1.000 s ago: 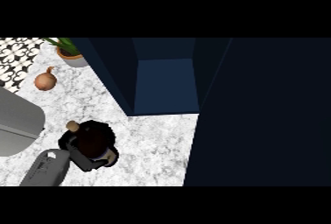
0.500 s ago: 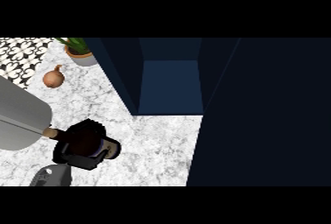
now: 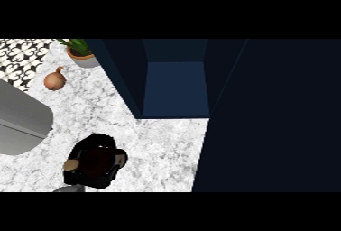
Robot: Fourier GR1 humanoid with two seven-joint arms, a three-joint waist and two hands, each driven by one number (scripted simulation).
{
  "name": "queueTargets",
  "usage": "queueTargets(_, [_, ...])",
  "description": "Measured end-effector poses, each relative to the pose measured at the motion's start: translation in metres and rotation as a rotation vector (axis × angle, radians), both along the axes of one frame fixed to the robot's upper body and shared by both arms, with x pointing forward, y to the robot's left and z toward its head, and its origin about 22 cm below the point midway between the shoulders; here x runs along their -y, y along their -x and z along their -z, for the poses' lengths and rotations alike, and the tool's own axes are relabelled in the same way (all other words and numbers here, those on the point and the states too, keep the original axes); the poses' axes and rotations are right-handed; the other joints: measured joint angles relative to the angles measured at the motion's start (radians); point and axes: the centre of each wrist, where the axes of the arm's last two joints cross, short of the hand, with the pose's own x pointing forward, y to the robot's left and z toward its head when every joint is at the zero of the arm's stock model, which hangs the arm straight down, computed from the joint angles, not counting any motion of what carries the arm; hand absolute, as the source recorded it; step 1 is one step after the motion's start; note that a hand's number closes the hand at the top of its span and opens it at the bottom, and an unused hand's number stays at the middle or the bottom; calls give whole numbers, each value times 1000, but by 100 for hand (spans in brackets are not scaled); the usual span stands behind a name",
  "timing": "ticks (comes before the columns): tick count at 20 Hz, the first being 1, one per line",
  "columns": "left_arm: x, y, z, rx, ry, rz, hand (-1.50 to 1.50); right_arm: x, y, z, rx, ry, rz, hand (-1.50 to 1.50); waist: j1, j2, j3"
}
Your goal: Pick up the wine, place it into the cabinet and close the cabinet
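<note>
As fingers of the left hand clasp it | wine: dark (tan cork tip); cabinet: open

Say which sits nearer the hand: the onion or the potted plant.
The onion, the brown bulb; the potted plant stands farther back, by the open cabinet, farther from the left hand.

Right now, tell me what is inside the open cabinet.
The cabinet shows only bare blue floor and walls, nothing stored. The dark panel at its right may hide more.
</note>
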Motion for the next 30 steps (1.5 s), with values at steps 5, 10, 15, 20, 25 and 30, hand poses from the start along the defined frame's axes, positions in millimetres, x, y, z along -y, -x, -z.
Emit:
queueTargets(5, [21,11,-8,5,10,16,150,1,5,6,-2,8,6,-150,-1,1,-1])
queueTargets(10, [50,8,-28,2,17,46,150,4,7,10,13,12,22,-150,-3,3,-1])
queueTargets(15, [73,8,-50,21,5,43,150,8,8,12,30,28,40,-150,-4,3,-2])
queueTargets(20, [94,-1,-72,50,-25,-5,150,12,7,12,41,48,56,-150,-5,5,-2])
queueTargets(25, [108,-11,-79,64,-63,-64,150,14,7,14,48,55,64,-150,-7,6,-2])
queueTargets(30, [112,-35,-87,69,-111,-101,150,13,11,17,34,54,47,-150,-12,6,-2])
